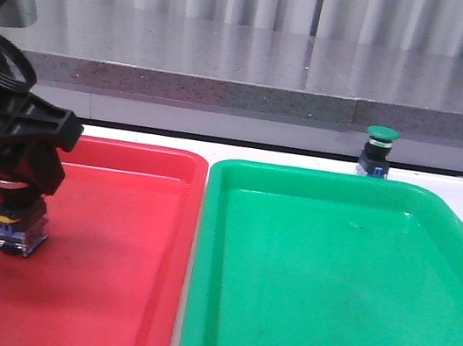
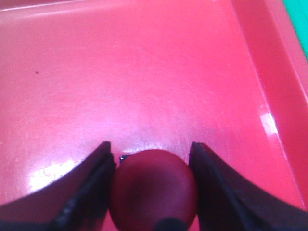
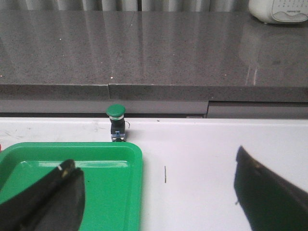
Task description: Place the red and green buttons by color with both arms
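The left gripper (image 2: 153,192) is opening around the red button (image 2: 154,190), one finger on each side of the dark red cap. In the front view the button's block base (image 1: 18,237) sits at the red tray (image 1: 113,295) floor, near the tray's left side; the tray floor toward its right wall is open. The right gripper (image 3: 159,192) is spread wide and holds nothing, above the right edge of the green tray (image 3: 115,192) and the white table (image 3: 202,159). The green button (image 1: 379,152) stands upright on the table just behind the green tray's back rim. A grey stone counter (image 1: 259,62) runs behind.
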Motion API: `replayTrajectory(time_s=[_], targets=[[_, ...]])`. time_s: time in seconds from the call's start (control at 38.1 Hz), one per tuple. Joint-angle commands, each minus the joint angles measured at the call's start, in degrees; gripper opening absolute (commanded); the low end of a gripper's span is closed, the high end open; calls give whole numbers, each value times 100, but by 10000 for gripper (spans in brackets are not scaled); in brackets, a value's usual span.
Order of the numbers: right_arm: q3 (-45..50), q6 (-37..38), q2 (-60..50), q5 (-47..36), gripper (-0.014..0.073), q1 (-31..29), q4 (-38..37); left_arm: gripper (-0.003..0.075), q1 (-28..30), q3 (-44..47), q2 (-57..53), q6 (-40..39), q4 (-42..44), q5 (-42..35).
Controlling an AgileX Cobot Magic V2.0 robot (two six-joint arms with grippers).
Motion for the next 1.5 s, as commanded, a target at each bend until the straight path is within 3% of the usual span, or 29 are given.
replayTrajectory(time_s=[0.0,0.13,0.39,0.55,0.76,0.95,1.05,1.21,1.34,1.47], targets=[[-211,-38,67,-458,644,-44,-25,477,-45,-135,-155,-58,-60,-244],[-211,-38,67,-458,644,-44,-25,559,-45,-187,-267,-58,-60,-244],[-211,-38,67,-458,644,-44,-25,525,118,-696,-1015,-16,280,-178],[-211,-38,67,-458,644,-44,-25,348,775,-1123,-1566,-16,532,403],[-211,-38,67,-458,644,-44,-25,-22,1965,-1173,-2423,-16,787,1097],[-211,-38,67,-458,644,-44,-25,-20,2284,-341,-3819,-16,776,815],[-211,-38,67,-458,644,-44,-25,-20,2220,592,-5042,-16,776,419],[-211,-38,67,-458,644,-44,-25,-20,2220,1663,-7043,-16,680,440],[-211,-38,67,-458,644,-44,-25,-20,2220,2049,-8282,-16,680,415],[-211,-38,67,-458,644,-44,-25,-20,2220,2139,-8698,-16,680,400]])
